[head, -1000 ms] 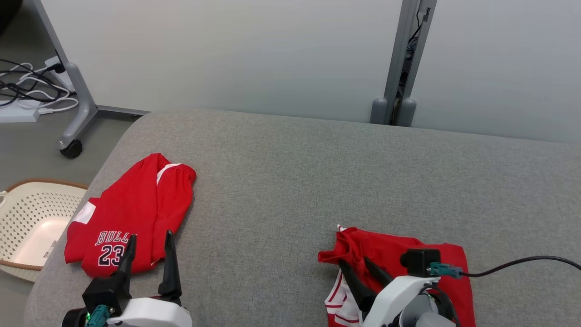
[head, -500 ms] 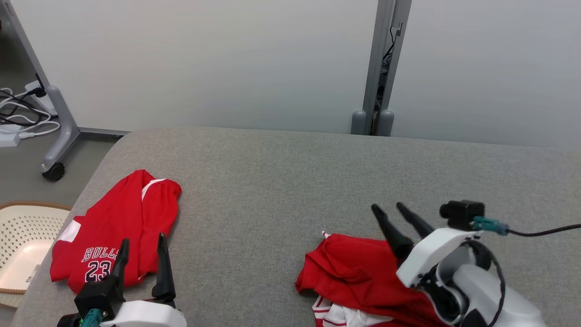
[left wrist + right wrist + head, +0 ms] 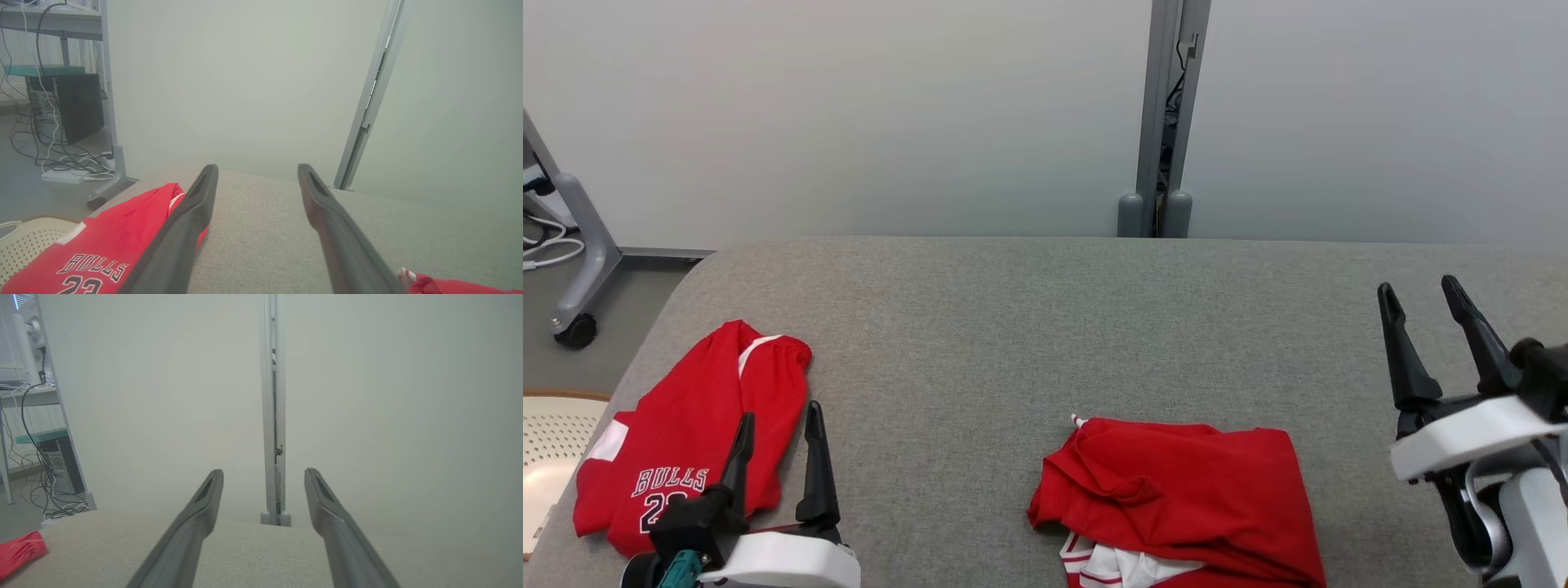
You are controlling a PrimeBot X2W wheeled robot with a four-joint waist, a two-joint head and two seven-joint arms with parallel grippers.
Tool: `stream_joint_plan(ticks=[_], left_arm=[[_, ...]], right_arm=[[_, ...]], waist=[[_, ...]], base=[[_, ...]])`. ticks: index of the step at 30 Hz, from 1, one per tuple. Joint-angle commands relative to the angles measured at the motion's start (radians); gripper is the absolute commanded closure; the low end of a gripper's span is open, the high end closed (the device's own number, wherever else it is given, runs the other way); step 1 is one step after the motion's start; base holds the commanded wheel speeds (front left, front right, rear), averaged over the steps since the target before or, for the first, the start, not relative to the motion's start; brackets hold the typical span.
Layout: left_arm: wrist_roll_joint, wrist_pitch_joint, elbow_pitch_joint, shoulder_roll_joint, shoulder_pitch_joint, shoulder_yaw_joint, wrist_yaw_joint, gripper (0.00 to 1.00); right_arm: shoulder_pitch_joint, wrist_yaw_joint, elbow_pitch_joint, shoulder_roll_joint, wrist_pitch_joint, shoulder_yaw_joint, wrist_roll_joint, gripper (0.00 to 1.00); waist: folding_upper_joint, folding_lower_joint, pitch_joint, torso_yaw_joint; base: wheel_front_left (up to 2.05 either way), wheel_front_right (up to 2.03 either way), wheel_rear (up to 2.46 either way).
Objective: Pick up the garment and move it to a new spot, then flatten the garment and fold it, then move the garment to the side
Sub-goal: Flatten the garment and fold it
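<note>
Rumpled red garment (image 3: 1184, 482), gry woven surface (image 3: 1013, 327).

Cream basket (image 3: 551, 425) beside grey padded surface (image 3: 1045, 327); castor (image 3: 577, 331) beyond; wall post (image 3: 1164, 122).

Counted on table (image 3: 1045, 327): two red garments. Printed garment (image 3: 678, 433) lay at the left edge, other garment (image 3: 1192, 482) at the near edge.

Grippers: two, left gripper (image 3: 779, 412) and right gripper (image 3: 1417, 286). Each had two fingers, four fingers in all.

Off the table: one basket (image 3: 556, 425), one caster (image 3: 576, 331), one post (image 3: 1168, 122) between two wall panels (image 3: 849, 122). Cables (image 3: 49, 155) were too tangled to count.
</note>
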Motion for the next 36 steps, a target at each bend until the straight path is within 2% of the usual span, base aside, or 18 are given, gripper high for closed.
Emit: stream_joint_plan(ticks=[1, 5, 11, 15, 30, 31, 32, 36], left_arm=[[-0.008, -0.004, -0.005, 0.004, -0.011, 0.001, 0.004, 0.00], [-0.001, -0.004, -0.014, 0.003, -0.005, -0.008, -0.003, 0.00], [0.013, -0.004, -0.029, 0.003, 0.011, -0.017, -0.006, 0.00], [0.023, -0.004, -0.040, 0.003, 0.025, -0.019, -0.006, 0.00], [0.020, -0.004, -0.030, 0.004, 0.015, -0.025, -0.017, 0.00], [0.020, -0.004, -0.029, 0.004, 0.015, -0.025, -0.017, 0.00], [0.020, -0.004, -0.030, 0.003, 0.015, -0.025, -0.017, 0.00], [0.022, -0.004, -0.031, 0.003, 0.013, -0.028, -0.018, 0.00]], right_arm=[[0.047, 0.000, -0.034, 0.017, 0.000, -0.040, -0.050, 0.00], [0.165, 0.000, -0.124, 0.080, 0.000, -0.143, -0.181, 0.00], [0.273, 0.000, -0.179, 0.146, 0.000, -0.205, -0.230, 0.00], [0.299, 0.000, -0.190, 0.151, 0.000, -0.189, -0.265, 0.00], [0.281, 0.000, -0.189, 0.152, 0.000, -0.187, -0.248, 0.00], [0.280, 0.000, -0.186, 0.148, 0.000, -0.184, -0.247, 0.53], [0.277, 0.000, -0.185, 0.143, 0.000, -0.182, -0.247, 1.00], [0.268, 0.000, -0.162, 0.133, 0.000, -0.154, -0.236, 1.00]], waist=[[-0.0001, 0.0000, 0.002, -0.006], [-0.0001, 0.0000, 0.005, -0.019], [-0.0001, 0.0000, 0.009, -0.032], [-0.0001, 0.0000, 0.011, -0.038], [-0.0001, 0.0000, 0.016, -0.024], [-0.0001, 0.0000, 0.017, -0.022], [-0.0001, 0.0000, 0.019, -0.020], [-0.0001, 0.0000, 0.030, -0.010]], base=[[0.00, 0.00, 0.00], [0.00, 0.00, 0.00], [0.00, 0.00, 0.00], [0.00, 0.00, 0.00], [0.00, 0.00, 0.00], [0.00, 0.00, 0.00], [0.00, 0.00, 0.00], [0.00, 0.00, 0.00]])
